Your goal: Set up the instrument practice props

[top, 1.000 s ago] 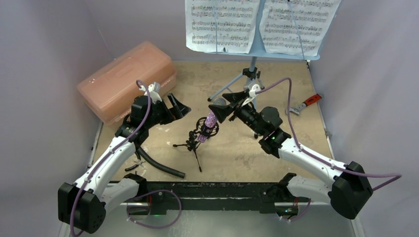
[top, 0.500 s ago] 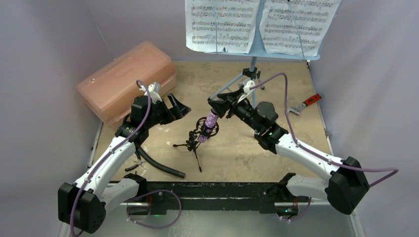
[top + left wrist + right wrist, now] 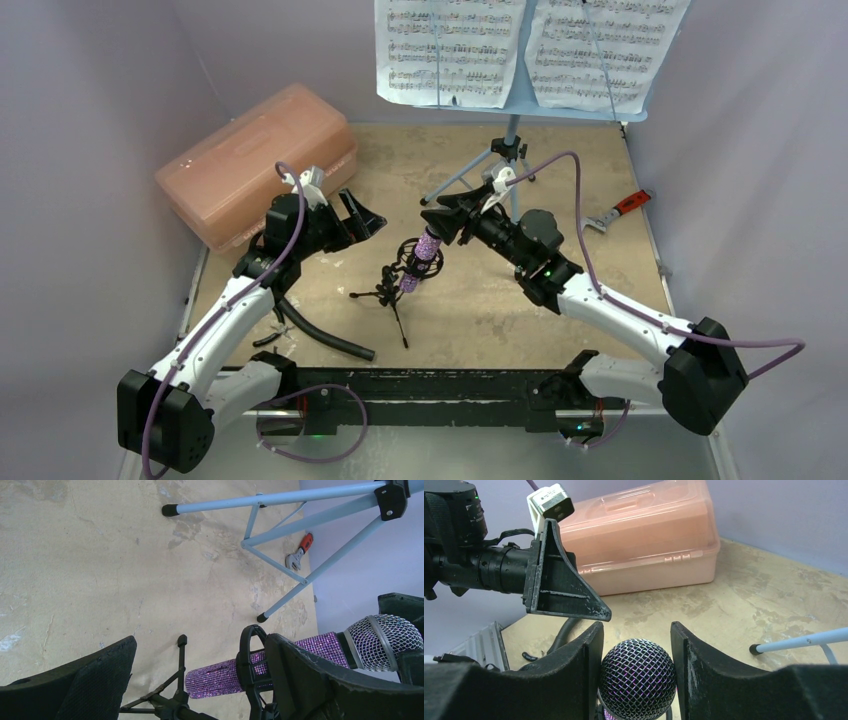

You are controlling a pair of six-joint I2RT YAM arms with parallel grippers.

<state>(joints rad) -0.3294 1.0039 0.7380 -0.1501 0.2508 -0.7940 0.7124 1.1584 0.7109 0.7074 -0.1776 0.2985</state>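
My right gripper (image 3: 436, 217) is closed on the mesh head of the purple microphone (image 3: 636, 680), with a finger touching each side. The mic is tilted, its body through the ring of the small black mic stand (image 3: 392, 288), which stands mid-surface (image 3: 480, 310). My left gripper (image 3: 360, 214) is wide open and holding nothing, near the mic on its left, apart from it. The blue music stand (image 3: 512, 135) is at the back with the sheet-music pages (image 3: 450, 50) on it. The pink box (image 3: 255, 160) is back left.

Setting: robotics lab test cell. Evidence: scuffed tan bench (image 3: 480, 300) boxed in by plain lilac walls (image 3: 90, 120). Left arm (image 3: 215, 330) and right arm (image 3: 620, 315) bolted to a black rail (image 3: 420, 385). Loose purple cables (image 3: 760, 345). Wrench (image 3: 620, 210) on the bench.
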